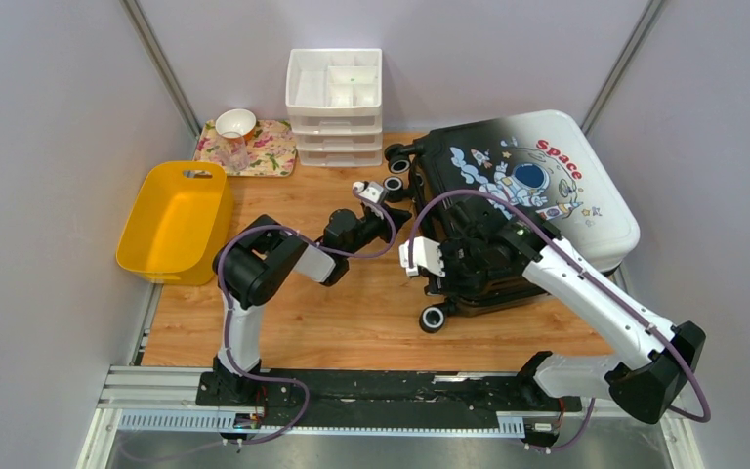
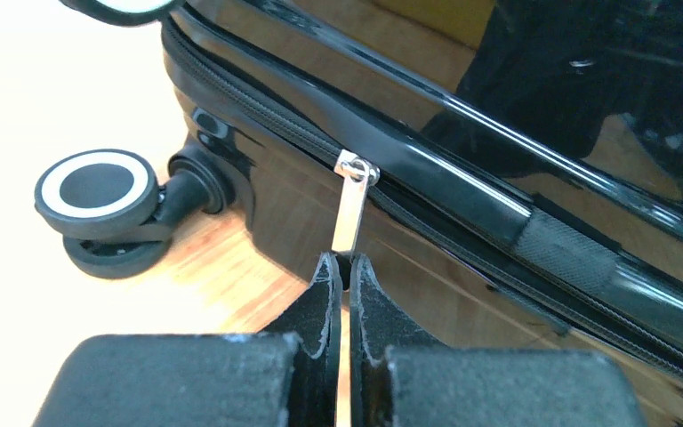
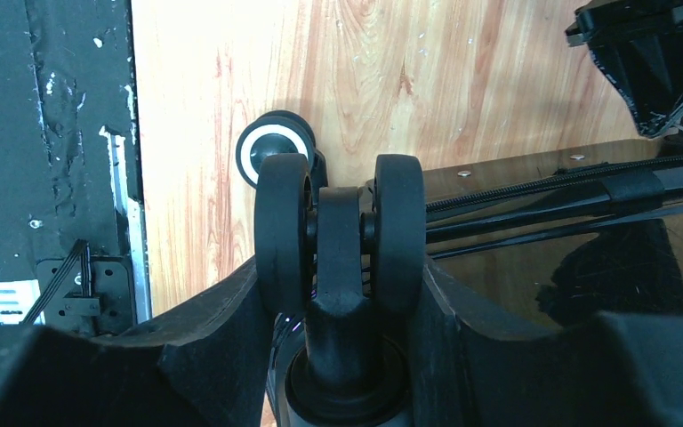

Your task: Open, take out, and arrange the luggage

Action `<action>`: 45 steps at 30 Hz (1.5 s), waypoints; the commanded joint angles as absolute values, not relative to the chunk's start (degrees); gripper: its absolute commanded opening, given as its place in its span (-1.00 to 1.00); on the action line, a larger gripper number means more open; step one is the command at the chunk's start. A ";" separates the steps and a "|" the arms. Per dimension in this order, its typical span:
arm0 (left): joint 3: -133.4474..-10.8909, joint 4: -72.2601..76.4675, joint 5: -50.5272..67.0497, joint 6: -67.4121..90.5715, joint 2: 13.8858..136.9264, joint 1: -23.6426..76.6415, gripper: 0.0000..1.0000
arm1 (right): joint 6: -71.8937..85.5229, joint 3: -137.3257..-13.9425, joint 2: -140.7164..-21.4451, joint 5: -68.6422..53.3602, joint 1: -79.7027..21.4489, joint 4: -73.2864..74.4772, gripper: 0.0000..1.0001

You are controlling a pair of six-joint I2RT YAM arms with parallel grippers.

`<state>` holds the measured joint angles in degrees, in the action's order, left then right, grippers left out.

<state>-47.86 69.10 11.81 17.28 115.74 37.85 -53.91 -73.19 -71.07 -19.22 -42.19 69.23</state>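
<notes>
The luggage (image 1: 537,186) lies flat at the right of the table, astronaut "Space" print facing up, black wheels pointing left. My left gripper (image 1: 397,207) is at its left side, shut on the silver zipper pull (image 2: 351,209). In the left wrist view the fingertips (image 2: 340,262) pinch the tab's lower end, just below the closed zipper line (image 2: 462,213). My right gripper (image 1: 459,262) is at the near left corner. Its jaws (image 3: 338,285) are closed from both sides on a black double wheel (image 3: 338,222) of the luggage.
A yellow bin (image 1: 174,217) stands at the table's left edge. At the back are a white drawer organizer (image 1: 335,93) and a floral tray (image 1: 264,151) carrying a white bowl (image 1: 235,122). Another luggage wheel (image 1: 435,318) sticks out toward the near side.
</notes>
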 commanded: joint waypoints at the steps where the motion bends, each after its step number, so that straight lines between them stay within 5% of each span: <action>1: -51.50 72.69 8.00 19.95 115.23 34.11 -1.00 | -49.39 -71.99 -66.28 -23.12 -42.28 85.69 -1.00; 21: -59.05 69.52 13.18 22.06 120.66 25.05 -1.00 | -48.87 -64.60 -55.02 -14.07 -42.28 95.36 -1.00; 24: -56.63 75.64 22.29 21.02 120.94 23.99 -1.00 | -47.99 -66.00 -55.89 -14.41 -42.28 95.27 -1.00; 28: -47.39 89.97 38.97 18.99 119.09 22.94 -0.08 | -48.51 -66.19 -56.69 -14.06 -42.36 95.27 -1.00; 29: -46.59 90.09 41.81 18.72 119.00 22.42 0.27 | -48.95 -65.83 -55.99 -13.54 -42.28 95.27 -1.00; 31: -46.50 91.66 48.22 18.28 119.27 21.10 0.55 | -49.92 -64.52 -54.85 -13.10 -42.36 95.45 -1.00; 45: -64.85 85.78 54.48 15.28 128.40 21.18 0.32 | -49.13 -62.75 -51.42 -12.04 -42.36 95.54 -1.00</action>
